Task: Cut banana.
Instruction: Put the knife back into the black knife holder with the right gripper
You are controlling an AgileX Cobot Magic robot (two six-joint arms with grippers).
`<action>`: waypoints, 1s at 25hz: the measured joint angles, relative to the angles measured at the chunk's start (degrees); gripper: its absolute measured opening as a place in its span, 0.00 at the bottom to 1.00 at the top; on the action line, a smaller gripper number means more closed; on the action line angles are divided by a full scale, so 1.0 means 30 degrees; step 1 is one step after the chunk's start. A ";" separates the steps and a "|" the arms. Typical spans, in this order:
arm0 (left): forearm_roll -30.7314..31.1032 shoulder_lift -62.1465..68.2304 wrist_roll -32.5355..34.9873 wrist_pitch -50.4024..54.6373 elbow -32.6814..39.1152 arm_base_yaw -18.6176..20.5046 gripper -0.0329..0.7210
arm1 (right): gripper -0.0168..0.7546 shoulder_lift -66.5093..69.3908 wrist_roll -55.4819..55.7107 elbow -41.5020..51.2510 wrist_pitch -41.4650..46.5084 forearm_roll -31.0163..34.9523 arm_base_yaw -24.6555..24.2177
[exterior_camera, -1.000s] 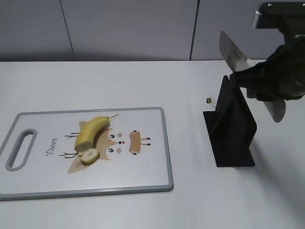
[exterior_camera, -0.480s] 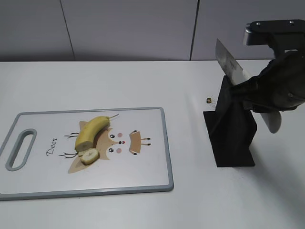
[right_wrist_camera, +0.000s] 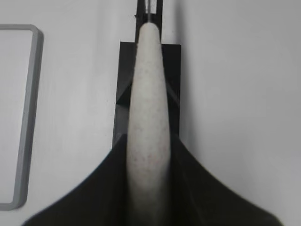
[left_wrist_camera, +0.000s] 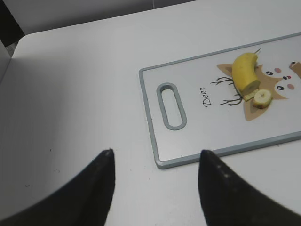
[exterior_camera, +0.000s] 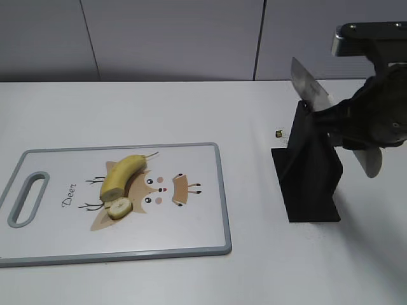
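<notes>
The banana (exterior_camera: 124, 175) lies on the deer-print cutting board (exterior_camera: 191, 232), with a small round slice (exterior_camera: 119, 208) by its cut end. My right gripper (exterior_camera: 356, 124) is shut on the white handle of a knife (exterior_camera: 308, 86), whose blade points up and left over the black knife stand (exterior_camera: 311, 178). In the right wrist view the handle (right_wrist_camera: 149, 94) sits between the jaws (right_wrist_camera: 150, 136) above the stand (right_wrist_camera: 171, 70). My left gripper (left_wrist_camera: 156, 151) is open and empty over the table near the board's handle corner. That view also shows the banana (left_wrist_camera: 247, 73) and the slice (left_wrist_camera: 261, 98).
The board (left_wrist_camera: 211, 127) has a slot handle (left_wrist_camera: 172, 106) at its left end. A tiny dark speck (exterior_camera: 278, 134) lies on the table just left of the stand. The board's grey rim (right_wrist_camera: 28, 117) shows left of the stand.
My right gripper with the knife dipped down and left over the stand, then moved slightly back right. The banana, slice and board have not moved.
</notes>
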 joint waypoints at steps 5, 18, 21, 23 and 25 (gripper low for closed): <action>0.0000 0.0000 0.0000 0.0000 0.0000 0.0000 0.77 | 0.23 0.0880 -0.0015 0.0179 0.0288 0.0644 0.0000; 0.0000 0.0000 0.0000 0.0000 0.0000 0.0000 0.77 | 0.45 0.1513 -0.0667 0.0195 0.1121 0.2486 0.0000; 0.0000 0.0000 0.0000 0.0000 0.0000 0.0000 0.77 | 0.76 0.1494 -0.0901 0.0195 0.1154 0.2625 0.0000; 0.0000 0.0000 0.0000 0.0000 0.0000 0.0000 0.77 | 0.83 0.1193 -0.1440 0.0195 0.1154 0.2761 0.0000; 0.0000 0.0000 0.0000 0.0000 0.0000 0.0000 0.77 | 0.84 0.0410 -0.2324 0.0195 0.1154 0.3020 0.0000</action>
